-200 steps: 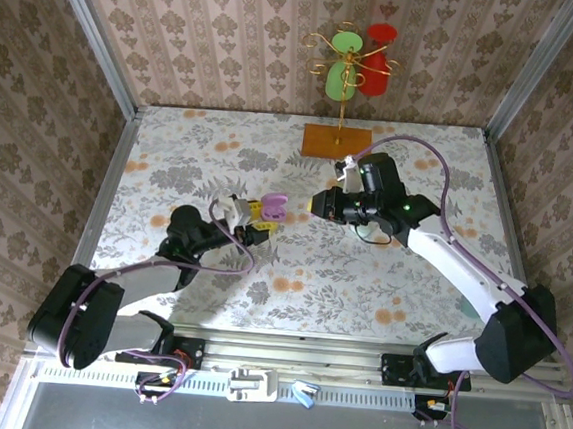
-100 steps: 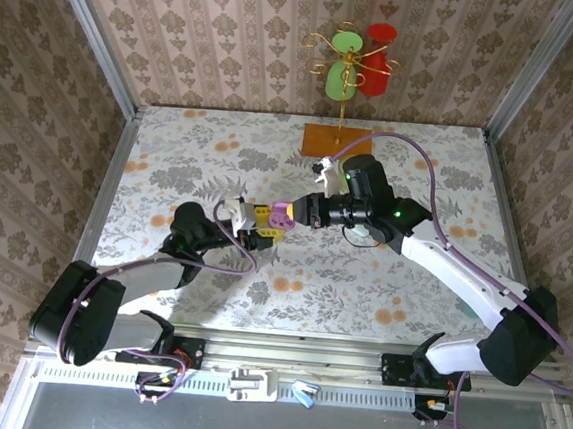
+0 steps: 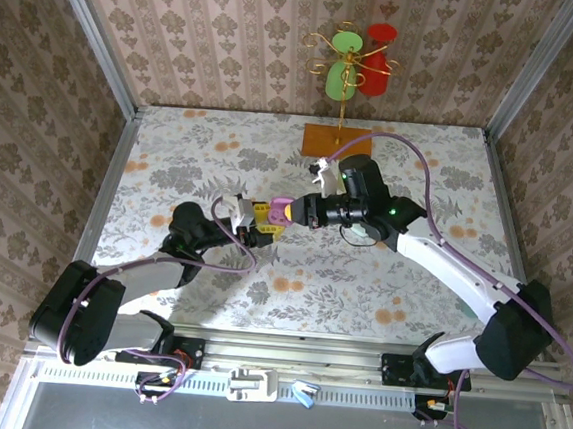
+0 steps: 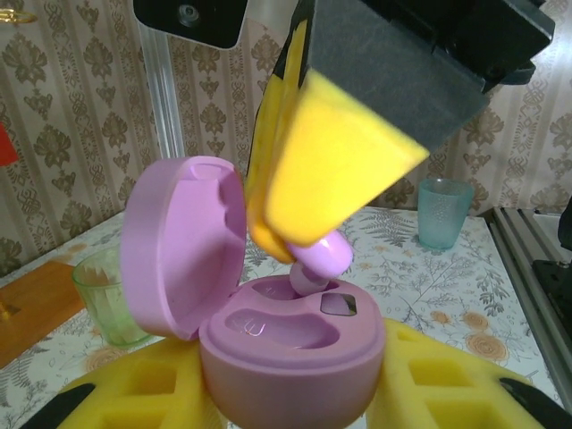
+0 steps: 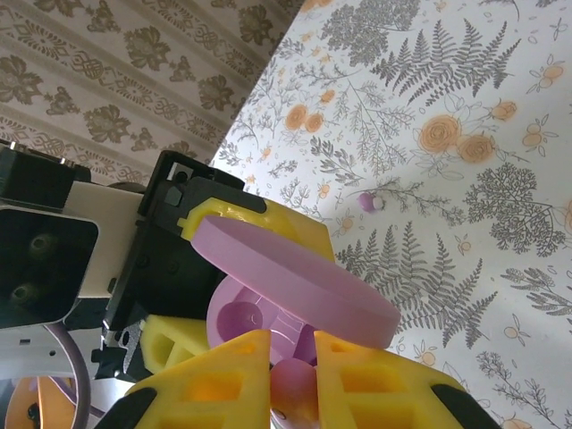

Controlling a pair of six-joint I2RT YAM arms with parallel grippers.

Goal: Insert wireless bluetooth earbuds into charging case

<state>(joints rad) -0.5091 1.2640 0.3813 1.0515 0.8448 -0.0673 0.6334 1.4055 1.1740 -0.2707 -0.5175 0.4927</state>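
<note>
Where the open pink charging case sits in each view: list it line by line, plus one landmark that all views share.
Top external: charging case at mid-table, left of centre.
Left wrist: charging case at lower centre, lid raised at left, earbud just above its sockets.
Right wrist: charging case at lower left, its lid slanting across it.
Shared landmark: the floral tablecloth.

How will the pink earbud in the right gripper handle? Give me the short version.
The earbud looks smooth and rounded, so it could slip from the foam-tipped right gripper. Tiny beside the charging case, it is probably very light. Dropped, it would likely roll.
</note>
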